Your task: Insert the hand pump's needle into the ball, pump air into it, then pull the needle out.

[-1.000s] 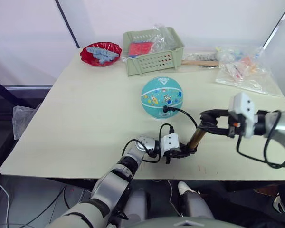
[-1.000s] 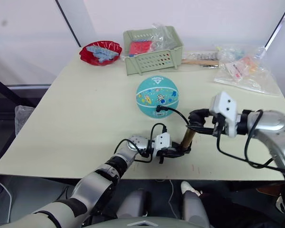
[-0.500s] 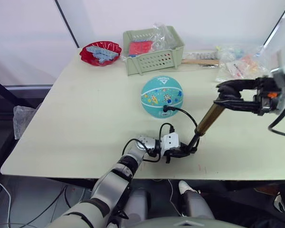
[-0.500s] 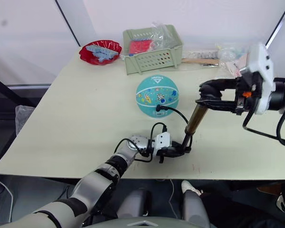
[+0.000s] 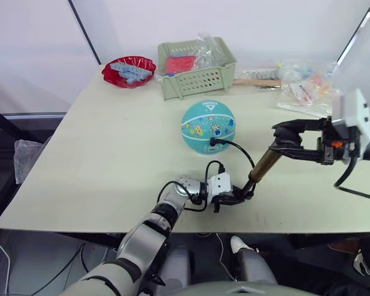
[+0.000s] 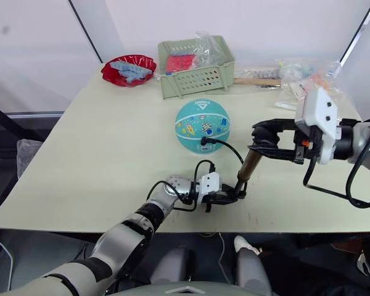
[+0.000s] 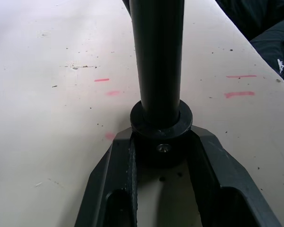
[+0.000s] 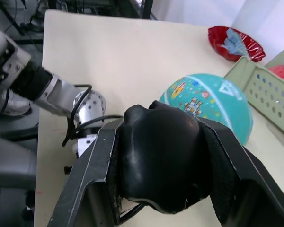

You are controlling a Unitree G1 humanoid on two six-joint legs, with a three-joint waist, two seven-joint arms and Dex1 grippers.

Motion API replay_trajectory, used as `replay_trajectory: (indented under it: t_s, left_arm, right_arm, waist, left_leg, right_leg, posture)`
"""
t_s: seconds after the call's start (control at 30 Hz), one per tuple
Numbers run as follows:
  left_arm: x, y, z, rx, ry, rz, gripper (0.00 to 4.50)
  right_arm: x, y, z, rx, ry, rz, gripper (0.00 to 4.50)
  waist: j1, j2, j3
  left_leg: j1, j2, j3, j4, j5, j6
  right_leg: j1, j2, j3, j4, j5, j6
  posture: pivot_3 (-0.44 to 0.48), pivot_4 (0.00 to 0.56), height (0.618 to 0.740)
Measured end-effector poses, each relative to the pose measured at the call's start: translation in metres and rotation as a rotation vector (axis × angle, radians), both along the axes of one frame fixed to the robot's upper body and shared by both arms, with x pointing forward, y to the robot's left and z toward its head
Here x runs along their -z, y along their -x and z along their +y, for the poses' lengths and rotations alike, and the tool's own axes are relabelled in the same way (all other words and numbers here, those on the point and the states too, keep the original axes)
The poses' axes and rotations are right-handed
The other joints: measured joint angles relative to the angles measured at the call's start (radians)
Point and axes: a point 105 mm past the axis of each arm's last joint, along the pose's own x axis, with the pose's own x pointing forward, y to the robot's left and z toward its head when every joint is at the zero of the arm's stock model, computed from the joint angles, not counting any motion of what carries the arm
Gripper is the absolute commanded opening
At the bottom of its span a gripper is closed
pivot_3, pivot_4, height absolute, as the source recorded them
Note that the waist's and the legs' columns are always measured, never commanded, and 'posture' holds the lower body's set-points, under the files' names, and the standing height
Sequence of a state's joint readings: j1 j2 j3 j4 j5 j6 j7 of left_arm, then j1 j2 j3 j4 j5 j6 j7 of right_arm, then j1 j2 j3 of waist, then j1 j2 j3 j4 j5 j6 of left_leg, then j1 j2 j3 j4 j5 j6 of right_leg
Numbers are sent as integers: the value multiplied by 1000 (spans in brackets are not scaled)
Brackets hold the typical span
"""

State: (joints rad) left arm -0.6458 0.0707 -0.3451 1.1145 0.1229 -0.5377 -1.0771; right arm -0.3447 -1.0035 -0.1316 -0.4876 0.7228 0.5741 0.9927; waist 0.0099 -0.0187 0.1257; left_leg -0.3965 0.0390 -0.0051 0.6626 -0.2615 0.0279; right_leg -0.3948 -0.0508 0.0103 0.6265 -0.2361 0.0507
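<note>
Brass-gold and tilted, the hand pump (image 5: pixel 263 166) stands at the lower centre-right of your head view, its foot on the table (image 5: pixel 111 154) and its top leaning toward the right edge. Your left gripper (image 5: pixel 240 196) is clamped on the pump's black base cap; in the left wrist view the two fingers (image 7: pixel 118 175) press against that cap from both sides. Your right gripper (image 5: pixel 282 139) is closed around the black T-handle (image 8: pixel 161 156) at the pump's top, mid-right of the frame. From the pump the thin black hose (image 5: pixel 242 151) arcs up to the ball (image 5: pixel 208 126), where its small black fitting meets the ball's lower right side; the needle itself is too small to make out. The round teal ball sits on the table at the centre. Behind it, at upper centre, stands a green basket (image 5: pixel 197 77), with a red bowl (image 5: pixel 129 71) at upper left.
</note>
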Motion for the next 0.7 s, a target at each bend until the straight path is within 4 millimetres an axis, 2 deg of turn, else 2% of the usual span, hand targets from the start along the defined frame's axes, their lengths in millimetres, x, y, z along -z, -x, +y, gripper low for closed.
replay_trajectory:
  t_s: [0.17, 0.4, 0.7]
  left_arm:
    - [1, 0, 1, -4, -6, 0, 1031]
    - [1, -1, 1, -5, -6, -1, 1031]
    - [-1, -1, -1, 3, 0, -1, 1031]
  right_arm:
    - [43, -4, 15, 5, -21, 9, 1940]
    - [78, -9, 17, 19, 22, 11, 1940]
    - [68, -14, 13, 29, 14, 66, 1940]
  waist:
    - [0, -3, -7]
    - [-1, -3, -8]
    - [3, 0, -1]
  left_leg:
    - [1, 0, 1, -1, 0, 0]
    - [1, 0, 1, -1, 0, 0]
    - [-1, -1, 1, -1, 0, 0]
  right_leg:
    - [0, 1, 1, 0, 1, -1]
    - [0, 2, 1, 0, 1, -1]
    - [-1, 1, 1, 0, 2, -4]
  posture:
    - [0, 150, 736]
    - [0, 150, 736]
    - [0, 150, 736]
